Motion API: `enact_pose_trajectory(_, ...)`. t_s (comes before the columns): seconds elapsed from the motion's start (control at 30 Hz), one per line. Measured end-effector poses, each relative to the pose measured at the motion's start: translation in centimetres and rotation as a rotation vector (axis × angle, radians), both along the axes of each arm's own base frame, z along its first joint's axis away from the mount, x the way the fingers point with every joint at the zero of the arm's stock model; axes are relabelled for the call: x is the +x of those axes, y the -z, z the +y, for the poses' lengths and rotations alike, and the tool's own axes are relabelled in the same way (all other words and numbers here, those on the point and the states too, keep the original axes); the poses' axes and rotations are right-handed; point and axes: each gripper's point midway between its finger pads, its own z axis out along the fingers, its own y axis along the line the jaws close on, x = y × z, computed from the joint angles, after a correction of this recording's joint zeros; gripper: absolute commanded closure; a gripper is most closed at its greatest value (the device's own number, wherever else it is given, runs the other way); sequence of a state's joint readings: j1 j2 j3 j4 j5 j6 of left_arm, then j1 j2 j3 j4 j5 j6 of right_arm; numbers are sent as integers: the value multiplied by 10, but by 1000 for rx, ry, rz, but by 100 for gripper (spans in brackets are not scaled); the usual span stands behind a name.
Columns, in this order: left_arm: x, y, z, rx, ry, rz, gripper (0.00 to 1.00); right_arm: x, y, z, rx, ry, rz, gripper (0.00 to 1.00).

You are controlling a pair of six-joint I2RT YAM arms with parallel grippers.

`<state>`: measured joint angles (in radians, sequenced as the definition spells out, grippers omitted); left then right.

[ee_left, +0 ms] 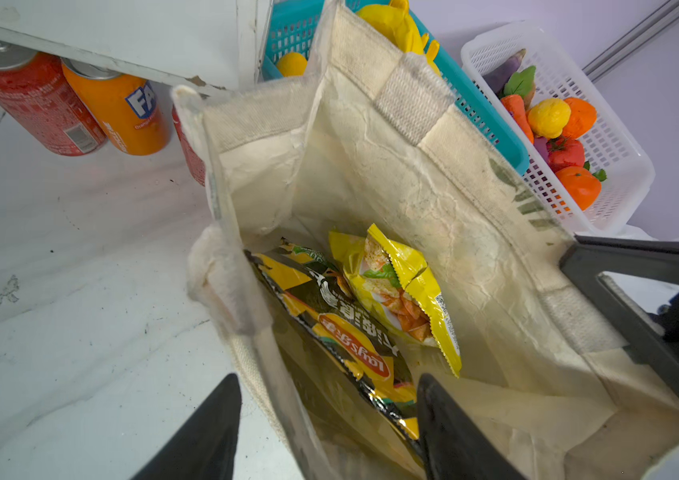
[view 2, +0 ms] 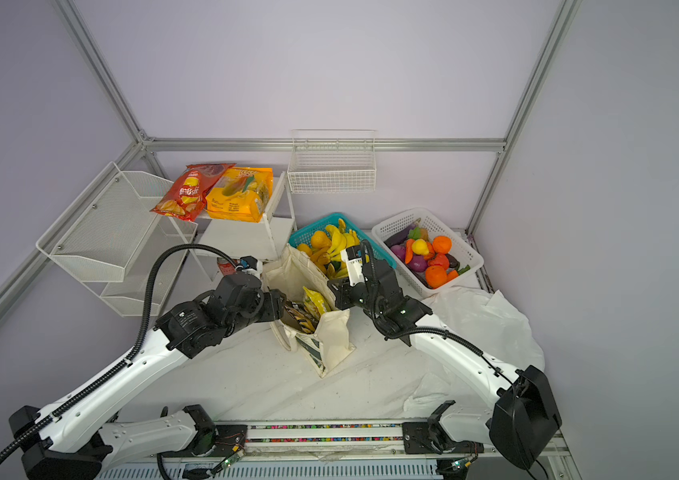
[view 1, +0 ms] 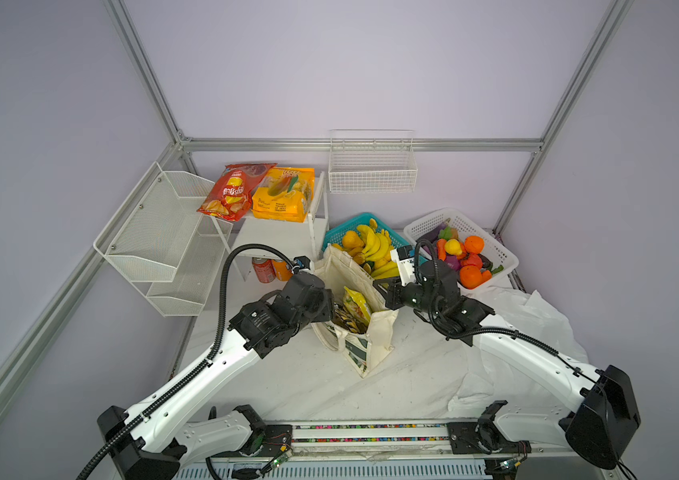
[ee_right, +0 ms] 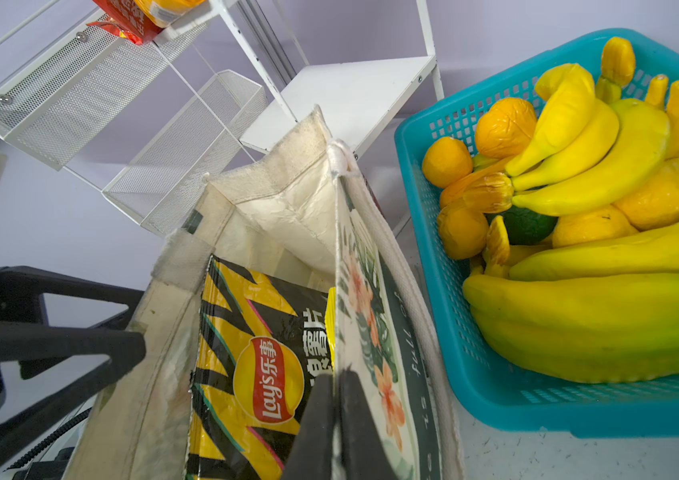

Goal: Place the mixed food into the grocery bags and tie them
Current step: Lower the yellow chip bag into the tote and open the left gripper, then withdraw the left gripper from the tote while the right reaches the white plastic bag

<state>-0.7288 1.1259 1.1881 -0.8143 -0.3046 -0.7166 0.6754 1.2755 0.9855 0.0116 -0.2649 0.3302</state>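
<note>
On the far left stands a white wire-mesh rack [view 1: 154,232]. Beside it a white step shelf [view 1: 279,243] carries a red chip bag [view 1: 227,195] and a big orange-yellow packet [view 1: 283,197]. A red soda can [ee_left: 34,99] and an orange soda can [ee_left: 121,112] wait under this shelf. None of these is in the way.

Near the middle the cream canvas tote [view 1: 375,336] with dark green print stands upright and open. The left gripper [ee_left: 327,386] is at its left wall with jaws well apart. One finger is outside the cloth and one inside, above the black chip bag with yellow zigzags [ee_left: 329,328], and it grips nothing. I judge the open jaws mean this bag is free to rest inside. It leans on the left wall, and a small yellow snack packet [ee_left: 400,291] lies beside it, deeper in the tote.

The right gripper [ee_right: 335,399] is closed tight on the rim of the right wall, which seems to hold the mouth wide and the tote standing. Just beside the tote, farther right, a teal plastic basket [ee_right: 433,291] has the yellow bananas [ee_right: 599,316]. Then a white plastic basket [view 1: 495,253] holds toy produce, among it a purple eggplant [ee_left: 504,68].

The thin white plastic carrier bag [view 1: 537,324] lies flat at the near right, partly under the right arm, so that arm must move off before filling it
</note>
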Motion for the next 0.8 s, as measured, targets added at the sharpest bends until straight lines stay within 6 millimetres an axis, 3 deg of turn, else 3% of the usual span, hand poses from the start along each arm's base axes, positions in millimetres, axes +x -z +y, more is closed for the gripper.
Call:
enact_pose_trajectory(0.23, 2, 11, -3, -10, -2, 7, 75, 0, 0, 0, -1, 2, -1, 94)
enact_pose_trajectory(0.4, 9, 12, 11, 10, -3, 10, 100, -11, 0, 8, 9, -65, 14, 91)
enact_pose_trajectory(0.57, 15, 13, 35, 39, 31, 30, 100, -43, -2, 31, 46, -224, 53, 85)
enact_pose_trajectory(0.67, 18, 15, 40, 51, 72, 39, 100, -63, -8, 43, 75, -309, 66, 79)
enact_pose_trajectory(0.8, 27, 15, 47, 73, 101, 53, 100, -74, -15, 48, 95, -350, 58, 68)
